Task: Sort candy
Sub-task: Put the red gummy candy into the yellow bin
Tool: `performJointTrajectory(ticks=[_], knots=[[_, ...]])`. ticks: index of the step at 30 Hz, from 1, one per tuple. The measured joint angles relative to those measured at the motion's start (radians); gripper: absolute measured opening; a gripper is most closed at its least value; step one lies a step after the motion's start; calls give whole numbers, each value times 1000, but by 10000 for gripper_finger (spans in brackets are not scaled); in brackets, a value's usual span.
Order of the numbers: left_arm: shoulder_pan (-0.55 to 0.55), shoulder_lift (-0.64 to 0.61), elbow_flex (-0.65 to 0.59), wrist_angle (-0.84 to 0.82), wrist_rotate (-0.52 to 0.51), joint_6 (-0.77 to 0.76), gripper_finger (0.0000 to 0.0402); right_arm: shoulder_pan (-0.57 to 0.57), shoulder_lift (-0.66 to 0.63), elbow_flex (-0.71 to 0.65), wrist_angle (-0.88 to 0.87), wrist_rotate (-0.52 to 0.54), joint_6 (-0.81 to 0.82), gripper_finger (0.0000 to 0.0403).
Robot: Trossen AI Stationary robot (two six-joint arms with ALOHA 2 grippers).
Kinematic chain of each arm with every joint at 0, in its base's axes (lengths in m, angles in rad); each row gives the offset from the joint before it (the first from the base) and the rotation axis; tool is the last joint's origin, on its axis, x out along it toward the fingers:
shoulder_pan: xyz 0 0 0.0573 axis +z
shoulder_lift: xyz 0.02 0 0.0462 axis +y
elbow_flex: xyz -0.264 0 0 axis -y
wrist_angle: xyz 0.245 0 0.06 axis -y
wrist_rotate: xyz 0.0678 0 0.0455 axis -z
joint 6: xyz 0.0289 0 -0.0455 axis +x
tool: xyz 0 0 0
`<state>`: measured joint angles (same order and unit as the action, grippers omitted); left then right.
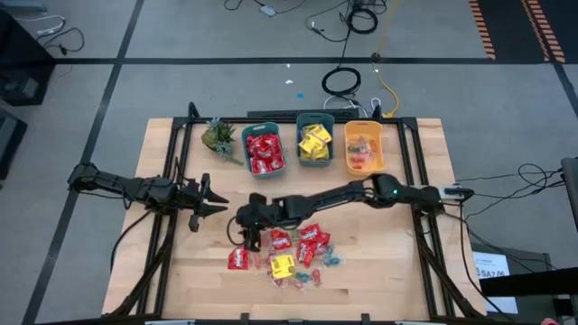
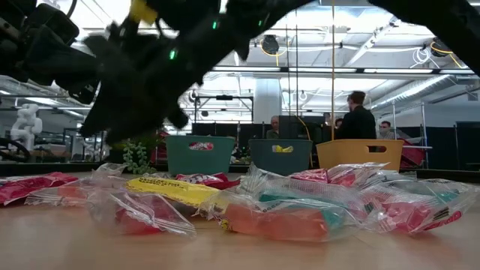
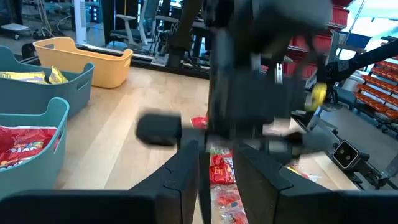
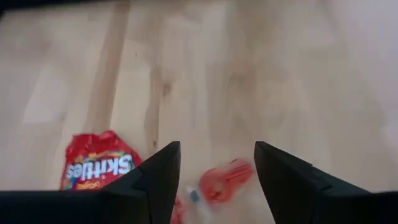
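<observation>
Right now we have the right gripper (image 1: 250,236) low over the left edge of the candy (image 1: 293,255) pile at lower centre of the high view, fingers open, nothing between them; a red packet (image 4: 98,165) and a small clear twist piece (image 4: 221,180) lie just ahead. Left gripper (image 1: 209,200) waits left of centre, fingers parted a little, empty. We judge the packets light, crinkly and slippery: pinch flat across the middle, not the corner seal
</observation>
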<state>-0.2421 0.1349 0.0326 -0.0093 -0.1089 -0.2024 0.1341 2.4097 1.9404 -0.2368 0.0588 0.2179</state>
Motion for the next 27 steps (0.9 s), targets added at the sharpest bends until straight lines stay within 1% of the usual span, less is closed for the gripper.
performJointTrajectory(ticks=[6,8,11,13,16,18,20,23,24,27], knots=[[0,0,0,-1,0,0,107,4,117,1,150,9,69,227],[0,0,0,0,0,0,107,2,142,4,188,53,119,235],[0,0,0,0,0,0,107,2,161,6,174,113,167,238],[0,0,0,0,0,0,107,2,161,6,130,136,160,233],[0,0,0,0,0,0,107,5,156,6,79,175,121,204],[0,0,0,0,0,0,107,5,156,6,63,183,113,169],[0,0,0,1,0,0,107,6,148,4,52,170,134,120],[0,0,0,1,0,0,107,6,123,2,19,139,187,35],[0,0,0,0,0,0,107,9,107,0,-7,132,196,21],[0,0,0,4,0,0,107,12,40,-4,-113,123,216,18]])
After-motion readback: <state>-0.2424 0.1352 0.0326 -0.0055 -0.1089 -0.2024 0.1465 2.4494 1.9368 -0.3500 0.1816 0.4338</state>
